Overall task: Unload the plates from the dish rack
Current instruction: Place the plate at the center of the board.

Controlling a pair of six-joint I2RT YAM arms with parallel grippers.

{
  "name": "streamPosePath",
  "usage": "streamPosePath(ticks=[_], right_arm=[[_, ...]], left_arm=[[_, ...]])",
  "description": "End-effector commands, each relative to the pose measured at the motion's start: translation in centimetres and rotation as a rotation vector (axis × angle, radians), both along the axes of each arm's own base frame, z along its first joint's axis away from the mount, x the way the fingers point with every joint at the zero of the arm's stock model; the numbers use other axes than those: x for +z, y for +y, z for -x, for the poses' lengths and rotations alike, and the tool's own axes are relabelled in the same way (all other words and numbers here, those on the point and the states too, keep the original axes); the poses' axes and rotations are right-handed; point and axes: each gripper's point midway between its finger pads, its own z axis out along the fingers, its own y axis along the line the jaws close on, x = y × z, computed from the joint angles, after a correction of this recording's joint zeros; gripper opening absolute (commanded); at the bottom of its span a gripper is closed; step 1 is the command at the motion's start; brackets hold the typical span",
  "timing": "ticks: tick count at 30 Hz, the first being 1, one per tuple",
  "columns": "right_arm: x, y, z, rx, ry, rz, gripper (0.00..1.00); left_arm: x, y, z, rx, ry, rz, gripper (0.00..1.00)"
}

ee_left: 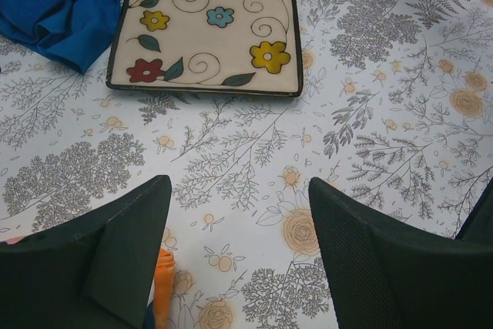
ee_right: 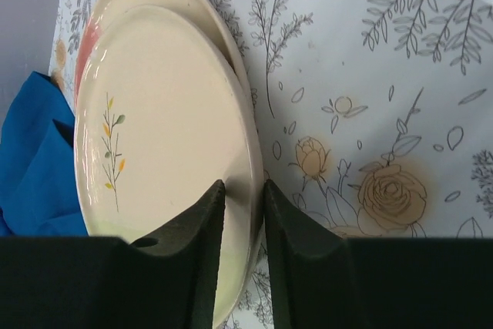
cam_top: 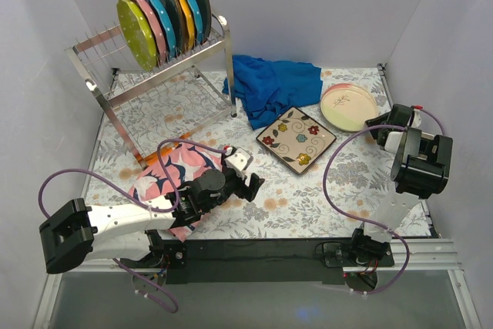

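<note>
Floral tablecloth (cam_top: 308,213), white walls. Dish rack (cam_top: 154,86) far left, with seven plates (cam_top: 166,17) upright in it. Square plate (cam_top: 296,139) lies flat mid-table, just beside the blue cloth (cam_top: 269,86). Right gripper (ee_right: 243,198) pinches the rim of the cream plate (ee_right: 162,129) at far right (stacked on a pink-edged plate (ee_right: 88,44)). Left gripper (ee_left: 239,221) spread wide, empty, near left.

The overhead camera sits high behind the arm bases (cam_top: 254,256), tilted down over the whole table (cam_top: 300,206), with the dish rack (cam_top: 154,67) at upper left. The left wrist camera rides low, looking ahead past its fingers (ee_left: 115,267) to the square floral plate (ee_left: 206,28), which lies at the centre of the overhead view. The right wrist camera crowds the cream plate (ee_right: 162,136), at the overhead's upper right.
</note>
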Motion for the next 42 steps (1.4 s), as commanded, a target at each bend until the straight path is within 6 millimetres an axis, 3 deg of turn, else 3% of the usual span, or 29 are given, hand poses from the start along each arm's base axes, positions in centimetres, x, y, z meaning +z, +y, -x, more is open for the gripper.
streamPosePath(ticks=[1,10,15,19,23,26,30,35,42], right_arm=[[2.6,-0.7,-2.8,0.011,-0.077,0.042,0.30],[3.8,-2.9,-4.9,-0.028,-0.091,0.134,0.29],[4.4,-2.9,-3.6,-0.037,-0.052,0.145,0.35],[5.0,-1.3,-2.5,0.013,-0.031,0.156,0.35],[5.8,1.9,-2.0,0.120,-0.042,0.155,0.25],[5.0,5.1,-1.2,0.220,-0.036,0.109,0.18],[2.7,7.4,0.5,0.278,0.017,0.077,0.08],[0.2,8.3,1.8,0.302,0.076,0.058,0.05],[-0.2,8.1,0.9,0.325,0.082,0.096,0.04]], left_arm=[[0.5,-0.1,-0.1,0.003,-0.007,0.000,0.71],[-0.2,-0.2,-0.3,0.010,-0.001,-0.023,0.71],[-0.4,-0.3,-0.4,0.012,0.003,-0.026,0.71],[-0.7,-0.4,-0.5,0.015,0.006,-0.037,0.71],[-0.7,-0.3,-0.5,0.018,0.006,-0.038,0.70],[-0.4,-0.2,-0.4,0.017,0.004,-0.030,0.71],[0.2,-0.1,-0.3,0.016,-0.002,-0.012,0.71],[0.5,0.1,-0.1,0.013,-0.005,0.001,0.71],[0.7,0.2,-0.1,0.015,-0.008,0.005,0.71]])
